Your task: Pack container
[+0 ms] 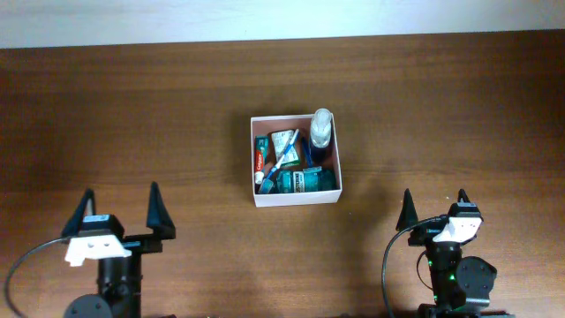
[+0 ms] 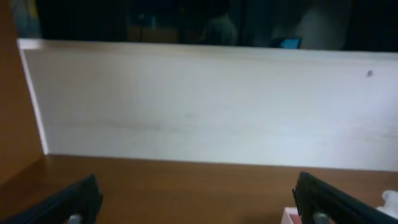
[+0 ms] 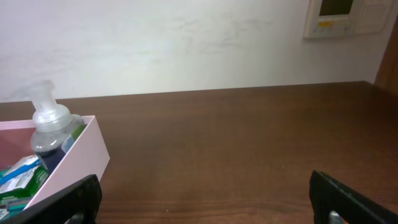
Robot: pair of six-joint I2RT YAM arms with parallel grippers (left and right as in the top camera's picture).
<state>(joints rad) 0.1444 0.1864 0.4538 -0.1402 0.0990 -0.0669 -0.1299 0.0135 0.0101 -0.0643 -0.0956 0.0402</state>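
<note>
The container (image 1: 296,197), a shallow square box with white walls and a pink inside, stands in the middle of the table. In it are a clear pump bottle of blue liquid (image 1: 321,132), a red tube (image 1: 259,157), a green-and-white packet (image 1: 284,140), a blue toothbrush (image 1: 281,162) and a teal bottle (image 1: 306,181). My left gripper (image 1: 122,196) is open and empty near the front left. My right gripper (image 1: 434,197) is open and empty at the front right. The right wrist view shows the container's wall (image 3: 73,160) and the bottle (image 3: 50,127) left of the open gripper (image 3: 205,183). The left wrist view shows the open gripper (image 2: 198,186) and a container corner (image 2: 288,216).
The brown wooden table (image 1: 132,106) ends at a white wall (image 1: 265,18) along the far edge. A white wall unit (image 3: 339,17) hangs at the upper right in the right wrist view. Black cables (image 1: 26,265) run beside both arm bases.
</note>
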